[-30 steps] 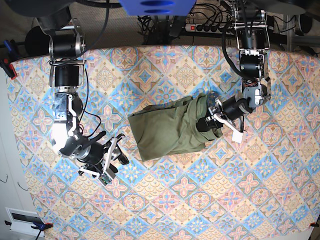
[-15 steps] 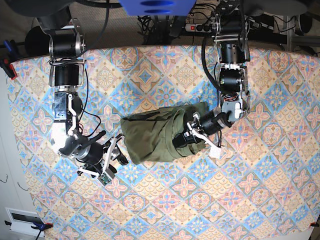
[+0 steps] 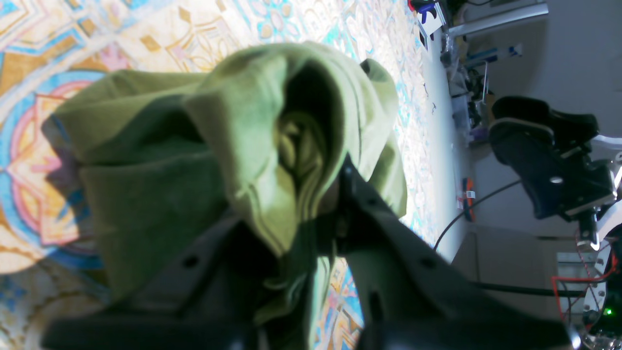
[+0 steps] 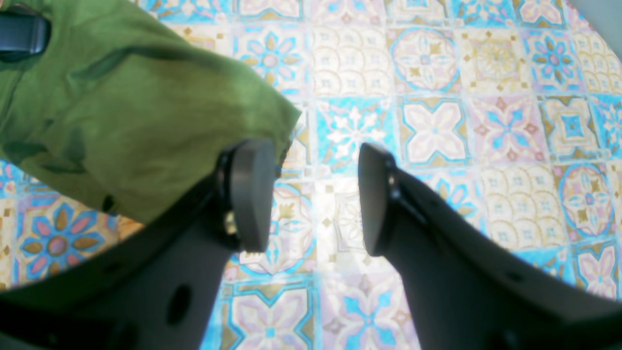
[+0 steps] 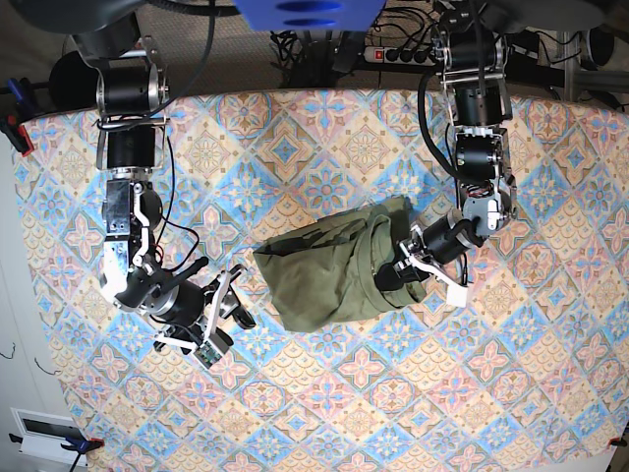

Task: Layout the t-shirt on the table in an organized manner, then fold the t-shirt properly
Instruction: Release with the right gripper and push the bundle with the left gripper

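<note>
Near the middle of the bench (image 5: 550, 393) with its blue, pink and cream tile-pattern cloth lies the soft olive-green cotton t-shirt (image 5: 329, 270), bunched and not yet spread out. The left gripper (image 5: 393, 273) has its jaws closed on a thick gather of the fabric, probably to drag it flat. The right gripper (image 4: 316, 194) hovers just beside the shirt's edge, jaws wide and holding nothing.
</note>
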Controlling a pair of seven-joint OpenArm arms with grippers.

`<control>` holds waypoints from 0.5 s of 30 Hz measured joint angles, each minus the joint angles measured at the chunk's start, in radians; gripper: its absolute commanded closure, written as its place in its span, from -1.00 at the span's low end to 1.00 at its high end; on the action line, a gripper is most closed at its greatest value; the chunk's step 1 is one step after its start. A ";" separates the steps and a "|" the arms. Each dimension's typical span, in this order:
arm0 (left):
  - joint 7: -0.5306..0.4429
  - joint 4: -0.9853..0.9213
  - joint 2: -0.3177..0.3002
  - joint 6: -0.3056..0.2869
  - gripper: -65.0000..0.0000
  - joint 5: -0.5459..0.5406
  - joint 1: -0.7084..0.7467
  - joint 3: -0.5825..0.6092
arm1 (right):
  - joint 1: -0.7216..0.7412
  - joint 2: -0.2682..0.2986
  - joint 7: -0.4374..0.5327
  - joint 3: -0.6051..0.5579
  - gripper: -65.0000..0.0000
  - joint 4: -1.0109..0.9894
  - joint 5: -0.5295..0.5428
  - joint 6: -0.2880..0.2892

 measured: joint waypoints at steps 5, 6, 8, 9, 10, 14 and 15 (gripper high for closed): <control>0.012 -0.037 0.005 -0.002 0.87 -0.010 0.013 0.000 | 0.009 -0.002 0.016 -0.098 0.19 -0.035 0.002 -0.003; 0.014 -0.037 0.005 -0.004 0.87 -0.012 0.023 -0.003 | 0.008 -0.006 0.016 -0.111 0.19 -0.054 0.005 -0.001; 0.065 -0.011 0.003 0.002 0.90 -0.027 0.042 -0.011 | 0.003 -0.009 0.013 -0.125 0.19 -0.088 0.001 0.003; 0.084 0.006 0.002 -0.002 0.91 -0.048 0.052 -0.022 | 0.002 -0.008 0.010 -0.124 0.19 -0.097 -0.001 0.004; 0.090 0.017 0.002 -0.004 0.91 -0.079 0.061 -0.037 | 0.002 -0.008 0.008 -0.124 0.19 -0.106 -0.003 0.003; 0.092 0.022 -0.026 0.000 0.91 -0.099 0.074 -0.069 | 0.011 -0.057 0.052 -0.137 0.20 -0.145 -0.011 -0.005; 0.092 0.022 -0.032 -0.004 0.91 -0.099 0.074 -0.069 | 0.011 -0.072 0.054 -0.152 0.20 -0.158 -0.009 -0.003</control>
